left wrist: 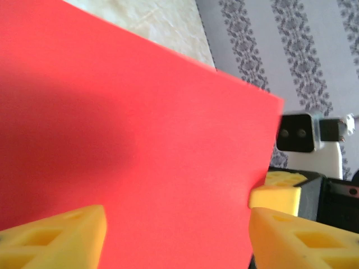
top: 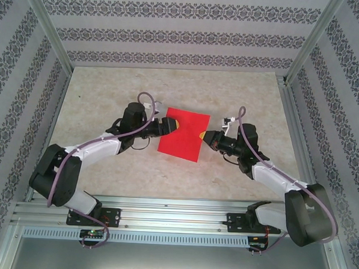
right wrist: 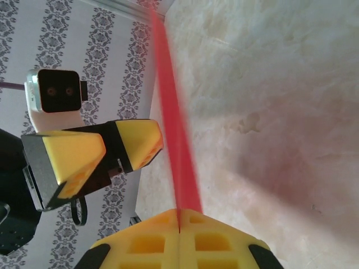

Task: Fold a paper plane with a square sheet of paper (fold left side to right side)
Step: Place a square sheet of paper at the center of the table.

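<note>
The red sheet of paper [top: 182,136] sits mid-table between my two arms. My right gripper [top: 205,136] is at its right edge, and in the right wrist view that gripper [right wrist: 179,216] is shut on the sheet of paper [right wrist: 174,129], seen edge-on above the tabletop. My left gripper [top: 172,124] is at the sheet's upper left part. In the left wrist view its yellow fingers [left wrist: 56,238] stand wide apart, open, with the sheet of paper [left wrist: 140,140] spread close in front of them. The right wrist view shows the left fingertips [right wrist: 137,143] just clear of the sheet.
The marbled tabletop [top: 109,94] is bare around the sheet. Patterned walls [top: 172,38] and metal frame posts [top: 49,31] close in the back and sides. A metal rail [top: 163,221] carrying both arm bases runs along the near edge.
</note>
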Robot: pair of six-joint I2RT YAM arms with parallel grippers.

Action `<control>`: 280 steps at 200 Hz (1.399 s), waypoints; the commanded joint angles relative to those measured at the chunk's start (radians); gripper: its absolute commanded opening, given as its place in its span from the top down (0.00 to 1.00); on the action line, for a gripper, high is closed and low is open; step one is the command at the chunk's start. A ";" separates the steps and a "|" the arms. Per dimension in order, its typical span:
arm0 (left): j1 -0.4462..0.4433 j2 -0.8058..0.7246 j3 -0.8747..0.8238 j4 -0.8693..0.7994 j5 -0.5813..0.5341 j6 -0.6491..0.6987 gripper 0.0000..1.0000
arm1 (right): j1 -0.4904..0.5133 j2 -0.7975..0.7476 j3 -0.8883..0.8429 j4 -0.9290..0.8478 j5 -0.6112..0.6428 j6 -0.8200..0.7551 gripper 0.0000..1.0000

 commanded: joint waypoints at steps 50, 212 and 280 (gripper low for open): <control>0.146 -0.209 -0.005 -0.226 -0.019 0.166 0.06 | -0.051 -0.142 0.265 -0.598 0.007 -0.394 1.00; 0.151 -0.356 0.103 0.189 0.431 0.350 0.00 | 0.144 -0.254 0.951 -1.099 -0.044 -1.150 1.00; 0.087 -0.290 0.156 0.180 0.470 0.363 0.03 | 0.146 -0.267 0.928 -1.064 -0.003 -1.159 1.00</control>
